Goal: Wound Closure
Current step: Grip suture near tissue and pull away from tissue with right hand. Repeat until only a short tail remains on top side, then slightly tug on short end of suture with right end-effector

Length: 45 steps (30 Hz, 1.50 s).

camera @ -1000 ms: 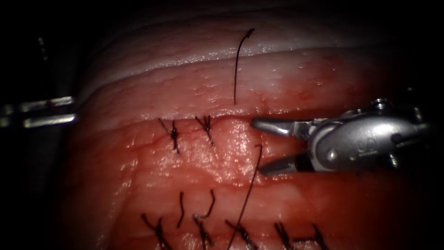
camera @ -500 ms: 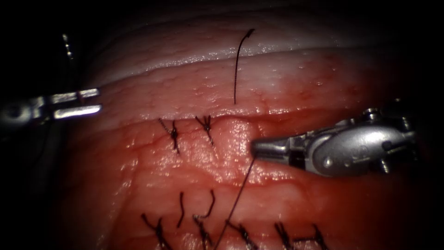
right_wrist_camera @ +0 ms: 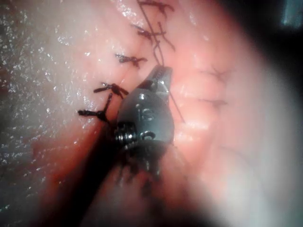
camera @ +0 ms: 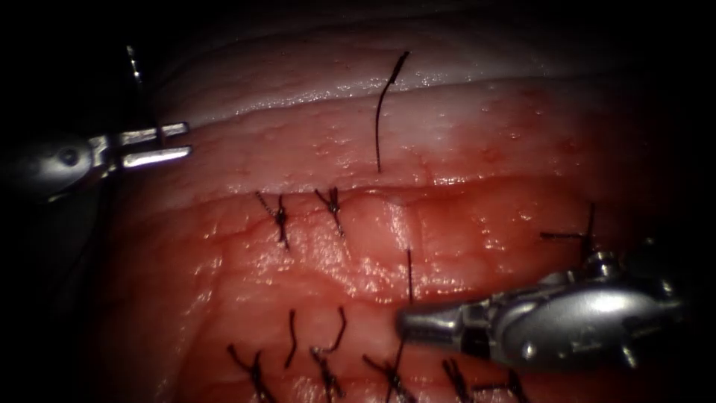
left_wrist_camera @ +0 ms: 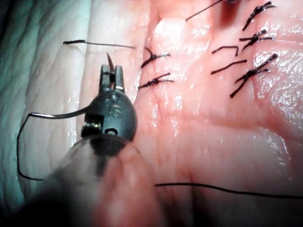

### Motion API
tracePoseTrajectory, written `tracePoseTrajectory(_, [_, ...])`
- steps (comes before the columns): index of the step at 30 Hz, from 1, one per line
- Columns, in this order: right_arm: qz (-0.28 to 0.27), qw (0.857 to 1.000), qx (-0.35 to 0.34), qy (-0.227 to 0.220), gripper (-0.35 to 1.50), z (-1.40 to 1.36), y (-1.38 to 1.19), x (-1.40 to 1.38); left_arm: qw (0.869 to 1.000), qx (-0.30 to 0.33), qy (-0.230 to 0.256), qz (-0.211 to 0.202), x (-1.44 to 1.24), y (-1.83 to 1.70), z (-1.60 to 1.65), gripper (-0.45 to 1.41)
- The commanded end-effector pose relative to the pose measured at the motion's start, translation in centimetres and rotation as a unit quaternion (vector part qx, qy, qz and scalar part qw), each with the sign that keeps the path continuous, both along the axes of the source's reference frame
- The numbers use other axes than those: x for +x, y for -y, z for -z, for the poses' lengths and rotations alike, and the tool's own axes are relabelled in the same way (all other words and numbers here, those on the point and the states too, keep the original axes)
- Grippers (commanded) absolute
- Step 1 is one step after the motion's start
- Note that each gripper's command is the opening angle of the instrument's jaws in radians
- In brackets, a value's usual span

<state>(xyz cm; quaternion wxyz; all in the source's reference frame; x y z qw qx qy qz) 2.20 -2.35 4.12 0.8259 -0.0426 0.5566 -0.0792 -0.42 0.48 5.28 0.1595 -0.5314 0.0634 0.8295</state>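
The endoscope looks down on the tissue [camera: 313, 246] from above and in front, tools entering at 3 and 9 o'clock. Each wrist camera peers along its own shaft, very close — all three share the knotted stitches [camera: 280, 216] beside the cut.

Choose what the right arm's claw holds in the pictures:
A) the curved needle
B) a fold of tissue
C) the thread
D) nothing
C: in the endoscope view the right claw is shut on the dark thread, which rises from its tip to the tissue.
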Motion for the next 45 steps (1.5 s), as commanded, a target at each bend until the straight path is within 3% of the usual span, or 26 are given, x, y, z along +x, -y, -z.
tracePoseTrajectory(1, [0.003,1.000,0.000,-0.003,-0.35,0.02,0.06,0.10,1.000,0.000,0.000,0.000,-0.05,-0.02,-0.05,-0.45])
tracePoseTrajectory(11, [0.018,1.000,0.010,-0.007,-0.35,0.36,0.31,0.21,1.000,0.002,0.000,0.002,-0.06,-0.01,-0.05,-0.45])
tracePoseTrajectory(27, [0.028,0.999,0.025,-0.005,-0.35,0.45,0.45,0.26,1.000,0.000,-0.010,0.010,-0.26,-0.14,-0.31,-0.45])
tracePoseTrajectory(28, [0.013,0.999,0.023,-0.018,0.52,0.44,0.41,0.26,1.000,0.000,-0.012,0.011,-0.30,-0.19,-0.40,-0.45])
tracePoseTrajectory(29, [0.001,0.999,0.021,-0.028,1.16,0.43,0.38,0.25,1.000,0.000,-0.013,0.011,-0.32,-0.21,-0.43,-0.45])
tracePoseTrajectory(30, [-0.011,0.999,0.019,-0.039,1.33,0.42,0.36,0.24,1.000,0.000,-0.016,0.011,-0.35,-0.25,-0.49,-0.45])
tracePoseTrajectory(32, [-0.031,0.998,0.016,-0.061,1.48,0.41,0.30,0.17,1.000,0.001,-0.020,0.010,-0.40,-0.32,-0.59,-0.45])
tracePoseTrajectory(35, [-0.035,0.997,0.022,-0.065,1.48,0.45,0.23,-0.01,1.000,0.005,-0.029,0.007,-0.49,-0.46,-0.77,-0.45])
tracePoseTrajectory(38, [-0.068,0.997,0.019,-0.016,1.43,0.50,0.05,-0.37,0.999,0.006,-0.040,0.008,-0.63,-0.64,-1.01,-0.45])
tracePoseTrajectory(41, [-0.116,0.988,0.093,0.030,1.30,0.48,-0.19,-0.64,0.999,0.014,-0.050,0.014,-0.79,-0.74,-1.27,-0.45])
tracePoseTrajectory(44, [-0.196,0.957,0.206,0.056,1.08,0.38,-0.37,-0.75,0.998,0.021,-0.053,0.015,-0.89,-0.73,-1.45,-0.45])
tracePoseTrajectory(45, [-0.255,0.920,0.289,0.066,0.59,0.30,-0.47,-0.77,0.998,0.029,-0.054,0.012,-0.94,-0.70,-1.56,-0.45])
